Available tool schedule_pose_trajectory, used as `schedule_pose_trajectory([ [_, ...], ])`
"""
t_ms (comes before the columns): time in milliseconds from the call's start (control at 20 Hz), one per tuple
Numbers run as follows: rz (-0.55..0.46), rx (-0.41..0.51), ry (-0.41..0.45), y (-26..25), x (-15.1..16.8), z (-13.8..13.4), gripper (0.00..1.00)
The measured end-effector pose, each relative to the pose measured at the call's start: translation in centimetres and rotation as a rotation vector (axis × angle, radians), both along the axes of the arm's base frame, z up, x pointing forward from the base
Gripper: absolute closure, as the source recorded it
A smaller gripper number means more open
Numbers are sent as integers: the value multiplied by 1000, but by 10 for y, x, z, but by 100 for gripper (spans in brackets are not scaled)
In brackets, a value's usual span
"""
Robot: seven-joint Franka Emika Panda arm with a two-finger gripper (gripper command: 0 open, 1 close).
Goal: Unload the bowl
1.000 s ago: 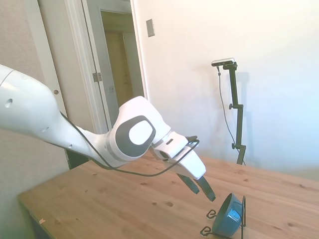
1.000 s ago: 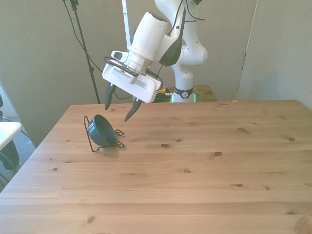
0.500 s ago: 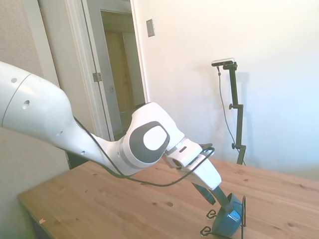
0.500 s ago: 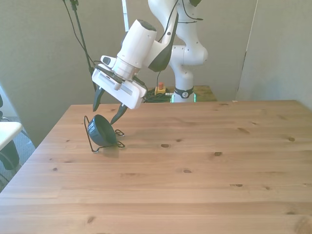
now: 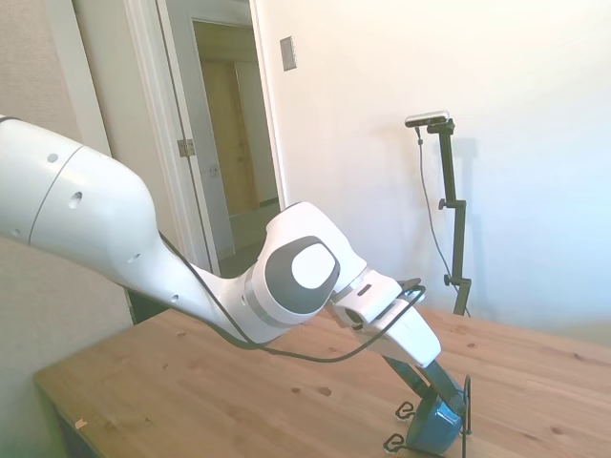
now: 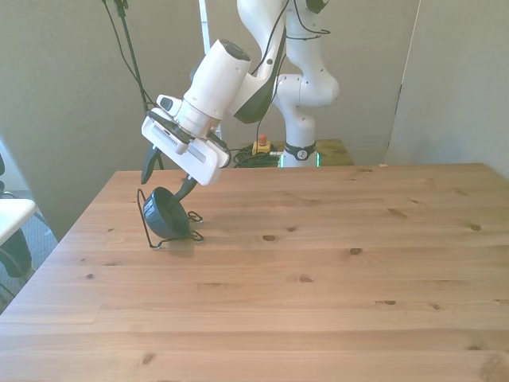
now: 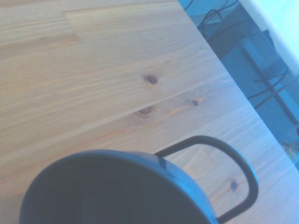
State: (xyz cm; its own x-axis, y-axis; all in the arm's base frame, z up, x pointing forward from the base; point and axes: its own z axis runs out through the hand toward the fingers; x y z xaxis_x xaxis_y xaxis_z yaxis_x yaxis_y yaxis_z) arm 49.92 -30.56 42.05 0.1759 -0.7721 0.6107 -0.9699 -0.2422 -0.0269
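Note:
The small dark teal-blue bowl point(image 6: 167, 216) stands on its edge in a thin black wire rack point(image 6: 144, 213) near the table's corner at the front view's left. My gripper point(image 6: 165, 189) is open and tilted down just above the bowl, one finger on each side of its upper rim. From the side, the gripper point(image 5: 437, 389) reaches the top of the bowl point(image 5: 431, 429), which leans against the rack point(image 5: 467, 408). The wrist view is filled low down by the bowl's dark rim point(image 7: 112, 182), with a rack loop point(image 7: 236, 158) beside it.
The wooden table point(image 6: 334, 270) stretches toward the front view's right. Its edge point(image 7: 243, 112) runs close past the rack, with cables on the floor beyond. A doorway and wall stand behind the table in the side view.
The arm has swung toward the front view's left and lowered. The open gripper went from beside and above the bowl to straddling its top rim. Bowl and rack have not moved.

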Motion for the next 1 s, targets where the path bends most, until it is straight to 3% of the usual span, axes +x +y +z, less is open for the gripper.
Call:
schedule_pose_trajectory([
  [1000, -22, -11, 26, -7, -10, -10, 100],
])
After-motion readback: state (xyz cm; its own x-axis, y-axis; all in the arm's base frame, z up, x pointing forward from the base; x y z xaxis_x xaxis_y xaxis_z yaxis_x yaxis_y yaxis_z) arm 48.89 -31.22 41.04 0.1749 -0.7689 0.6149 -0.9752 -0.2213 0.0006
